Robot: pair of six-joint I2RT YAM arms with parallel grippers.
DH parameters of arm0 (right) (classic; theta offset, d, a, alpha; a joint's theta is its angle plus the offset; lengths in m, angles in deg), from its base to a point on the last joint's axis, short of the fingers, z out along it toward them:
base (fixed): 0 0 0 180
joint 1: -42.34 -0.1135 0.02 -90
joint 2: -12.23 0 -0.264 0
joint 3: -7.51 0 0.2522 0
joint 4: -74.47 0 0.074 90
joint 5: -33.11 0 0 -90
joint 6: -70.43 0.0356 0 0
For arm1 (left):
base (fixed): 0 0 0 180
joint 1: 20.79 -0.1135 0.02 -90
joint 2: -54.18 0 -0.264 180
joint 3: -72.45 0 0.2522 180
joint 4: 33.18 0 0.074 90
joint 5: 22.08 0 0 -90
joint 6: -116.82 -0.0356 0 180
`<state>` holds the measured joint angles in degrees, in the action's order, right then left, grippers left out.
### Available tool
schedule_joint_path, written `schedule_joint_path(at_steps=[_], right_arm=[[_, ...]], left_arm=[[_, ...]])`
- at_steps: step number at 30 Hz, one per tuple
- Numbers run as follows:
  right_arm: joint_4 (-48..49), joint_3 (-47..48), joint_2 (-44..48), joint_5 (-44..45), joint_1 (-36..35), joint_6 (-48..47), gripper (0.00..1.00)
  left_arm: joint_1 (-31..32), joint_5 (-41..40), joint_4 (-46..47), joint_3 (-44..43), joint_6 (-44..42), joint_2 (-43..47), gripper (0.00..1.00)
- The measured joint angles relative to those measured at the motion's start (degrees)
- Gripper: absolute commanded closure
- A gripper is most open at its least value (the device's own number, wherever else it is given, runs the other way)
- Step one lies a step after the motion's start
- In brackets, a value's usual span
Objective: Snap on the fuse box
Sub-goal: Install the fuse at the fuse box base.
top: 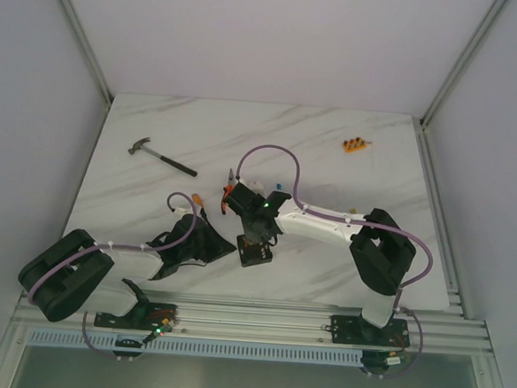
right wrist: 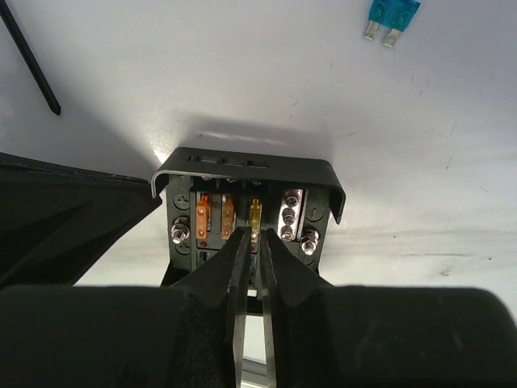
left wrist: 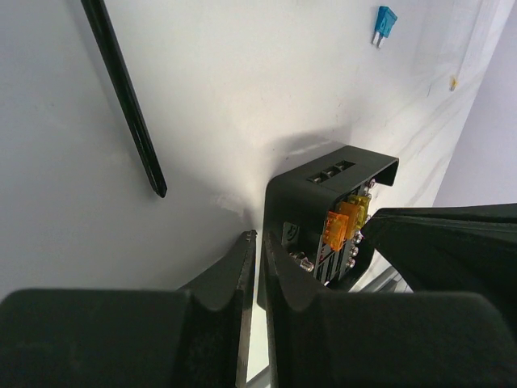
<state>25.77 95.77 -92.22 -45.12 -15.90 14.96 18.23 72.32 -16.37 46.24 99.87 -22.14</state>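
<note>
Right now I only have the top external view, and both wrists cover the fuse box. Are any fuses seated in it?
Observer: Yes. The right wrist view shows the fuse box holding two orange fuses and one yellow fuse.
Operator: Where are my right gripper's tips?
Observer: The right gripper is nearly closed, with its tips at the near end of the yellow fuse.
Operator: Anything loose nearby?
Observer: A blue fuse lies on the table beyond the box, apart from it.
</note>
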Motion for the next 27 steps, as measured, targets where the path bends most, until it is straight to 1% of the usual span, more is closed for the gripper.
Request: schedule_joint_path(at_steps=[8,13,27], right_arm=[[0.52,0.0,-0.48,-0.17,0.02,0.44,0.91],[0.37,0.09,-0.85,-0.39,0.07,0.63,1.0],[-2.4,2.97,-4.22,-1.46,0.15,-1.03,1.0]], left_arm=[[0.0,0.0,0.02,0.0,0.0,0.0,0.81],[0.0,0.0,0.0,-0.02,0.0,0.0,0.81],[0.0,0.07,0.83,-0.02,0.02,-0.79,0.81]])
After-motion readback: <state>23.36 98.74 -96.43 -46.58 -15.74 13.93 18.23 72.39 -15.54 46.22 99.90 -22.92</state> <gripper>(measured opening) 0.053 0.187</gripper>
